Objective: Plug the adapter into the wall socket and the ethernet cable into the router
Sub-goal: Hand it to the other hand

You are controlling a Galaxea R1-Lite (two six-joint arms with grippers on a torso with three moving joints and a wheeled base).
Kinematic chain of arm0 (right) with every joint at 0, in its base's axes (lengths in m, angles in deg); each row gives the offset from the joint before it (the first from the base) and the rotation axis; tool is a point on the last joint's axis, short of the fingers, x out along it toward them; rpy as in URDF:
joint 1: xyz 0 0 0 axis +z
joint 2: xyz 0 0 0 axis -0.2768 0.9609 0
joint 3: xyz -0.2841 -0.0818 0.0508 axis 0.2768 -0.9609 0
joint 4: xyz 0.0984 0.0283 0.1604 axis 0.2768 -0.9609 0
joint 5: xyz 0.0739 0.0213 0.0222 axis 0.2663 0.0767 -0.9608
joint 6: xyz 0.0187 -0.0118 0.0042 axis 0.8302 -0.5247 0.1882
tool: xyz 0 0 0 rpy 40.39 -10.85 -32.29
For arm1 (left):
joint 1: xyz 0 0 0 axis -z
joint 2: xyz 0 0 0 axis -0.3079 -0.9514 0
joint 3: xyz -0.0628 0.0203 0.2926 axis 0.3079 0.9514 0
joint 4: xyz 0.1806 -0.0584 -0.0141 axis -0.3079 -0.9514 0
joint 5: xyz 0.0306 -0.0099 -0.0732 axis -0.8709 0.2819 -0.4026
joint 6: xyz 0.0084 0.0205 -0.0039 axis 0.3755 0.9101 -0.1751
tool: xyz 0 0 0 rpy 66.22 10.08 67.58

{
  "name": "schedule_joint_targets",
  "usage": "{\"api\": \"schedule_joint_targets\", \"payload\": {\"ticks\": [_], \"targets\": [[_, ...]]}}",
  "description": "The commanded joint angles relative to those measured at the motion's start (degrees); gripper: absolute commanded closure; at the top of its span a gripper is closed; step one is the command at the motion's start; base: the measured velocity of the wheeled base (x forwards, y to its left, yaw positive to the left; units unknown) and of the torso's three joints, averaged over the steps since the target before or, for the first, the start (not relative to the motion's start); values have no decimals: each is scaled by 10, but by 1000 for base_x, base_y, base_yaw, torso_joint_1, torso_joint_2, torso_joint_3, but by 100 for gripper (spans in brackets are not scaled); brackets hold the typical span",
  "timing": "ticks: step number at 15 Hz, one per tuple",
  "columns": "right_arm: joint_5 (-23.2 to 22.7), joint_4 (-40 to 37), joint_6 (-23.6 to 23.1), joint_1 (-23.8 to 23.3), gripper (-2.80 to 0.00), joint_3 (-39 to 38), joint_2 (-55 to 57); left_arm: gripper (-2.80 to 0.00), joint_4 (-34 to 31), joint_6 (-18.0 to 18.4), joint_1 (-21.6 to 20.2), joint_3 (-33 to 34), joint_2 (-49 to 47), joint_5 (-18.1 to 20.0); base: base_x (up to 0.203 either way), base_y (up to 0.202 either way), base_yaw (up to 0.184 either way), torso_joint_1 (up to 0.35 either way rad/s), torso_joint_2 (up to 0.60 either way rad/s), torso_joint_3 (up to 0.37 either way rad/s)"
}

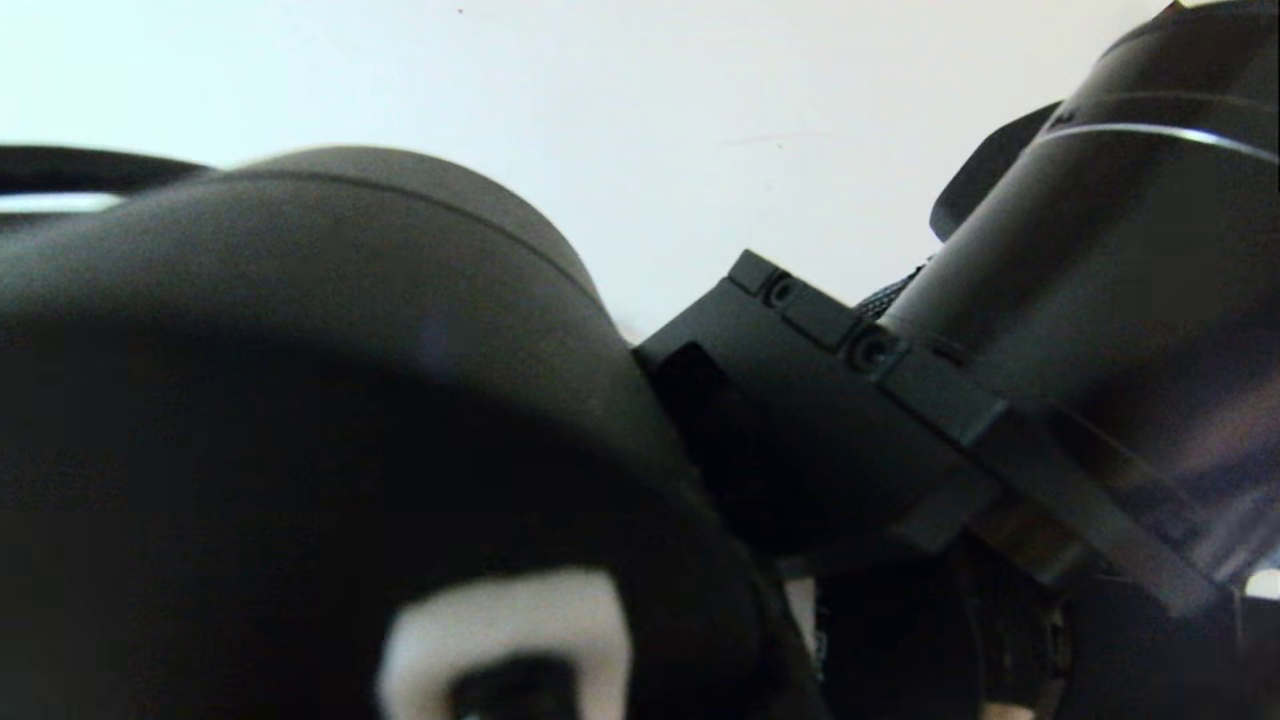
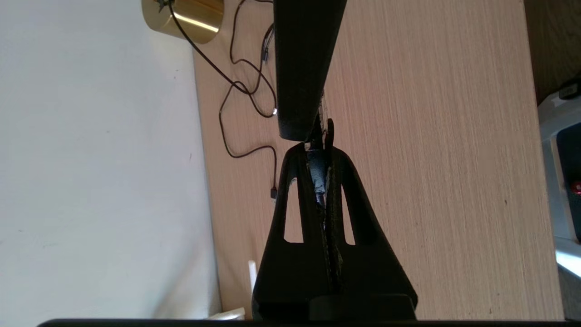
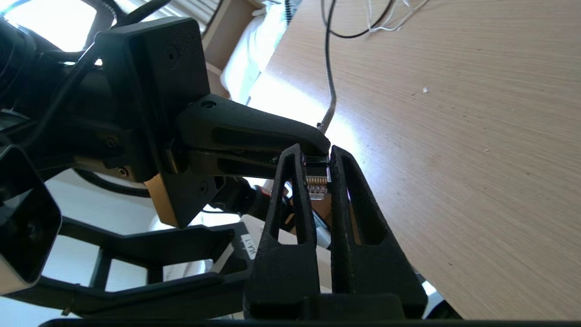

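black ethernet cable (image 3: 327, 97) plug pinched by both left end effector (image 3: 317, 147) and right end effector (image 3: 316, 156), above wooden table (image 3: 454, 136)

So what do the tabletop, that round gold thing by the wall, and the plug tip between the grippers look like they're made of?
Tabletop: light wood or wood-look laminate, matte, with fine straight grain lines. Gold cylinder: probably polished brass-toned metal, given its bright streak of reflection. Ethernet cable plug: clear plastic tip showing a row of gold-coloured metal contacts, held between the right gripper and left gripper.

Pale wood tabletop (image 2: 431, 159) against plain white wall (image 2: 91, 159); bright daylight patch on wood.
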Motion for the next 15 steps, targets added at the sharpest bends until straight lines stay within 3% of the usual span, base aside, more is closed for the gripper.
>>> {"api": "schedule_joint_targets", "payload": {"ticks": [1, 7, 8, 13, 15], "targets": [[-2, 1, 2, 0, 0, -2, 1, 0, 0, 3, 3, 1, -2, 1, 0, 0, 0, 0, 0, 0], [-2, 1, 2, 0, 0, -5, -1, 0, -2, 3, 3, 2, -2, -1, 0, 0, 0, 0, 0, 0], [-2, 1, 2, 0, 0, -5, -1, -280, -2, 6, 3, 1, -2, -1, 0, 0, 0, 0, 0, 0], [-2, 0, 4, 0, 0, -5, -1, -280, 0, 11, 3, 3, 1, -5, 0, 0, 0, 0, 0, 0], [-2, 1, 32, -1, 0, -3, -6, -280, 0, 11, 3, 12, 13, -6, 0, 0, 0, 0, 0, 0]]}}
